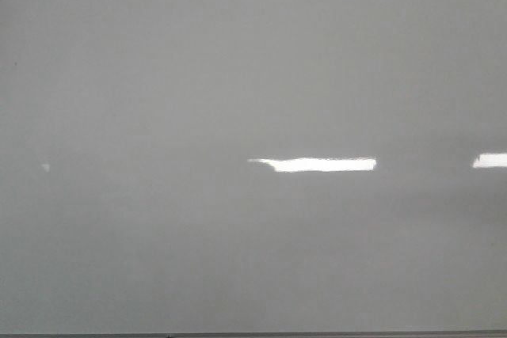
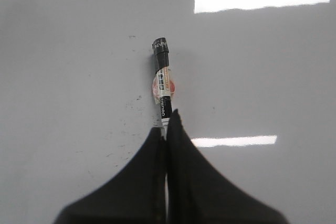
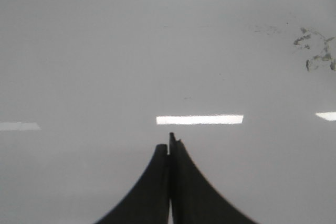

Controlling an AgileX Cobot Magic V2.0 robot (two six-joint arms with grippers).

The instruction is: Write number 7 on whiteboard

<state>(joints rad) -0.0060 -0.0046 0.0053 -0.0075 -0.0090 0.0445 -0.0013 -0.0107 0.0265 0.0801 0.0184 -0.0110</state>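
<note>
We see the large glossy pale grey whiteboard (image 1: 158,85) filling the whole front view, with a thin dark edge running along its lower border. Bright white rectangular light reflections (image 1: 317,165) sit on its surface, one near the middle, one at the right border and one at the top. No marker stroke can be made out on the board in this view, so the number 7 is not visible to us anywhere in the three pictures. Neither arm appears in the front view.

In the left wrist view we find the same pale surface (image 2: 63,51) beneath the left tool (image 2: 167,124), whose two black tapered fingers are pressed narrow around the lower end of a slim black marker pen (image 2: 162,80). The pen reaches out beyond the fingertips, carrying a white and reddish label around its middle and ending in a black end at the far tip. A few faint dark specks lie on the board beside the pen.

In the right wrist view the right tool (image 3: 169,148) has its black fingers drawn fully together with nothing between them, over the grey board (image 3: 79,66). A small patch of greenish-dark smudges (image 3: 315,51) marks the board well away from the fingertips.
</note>
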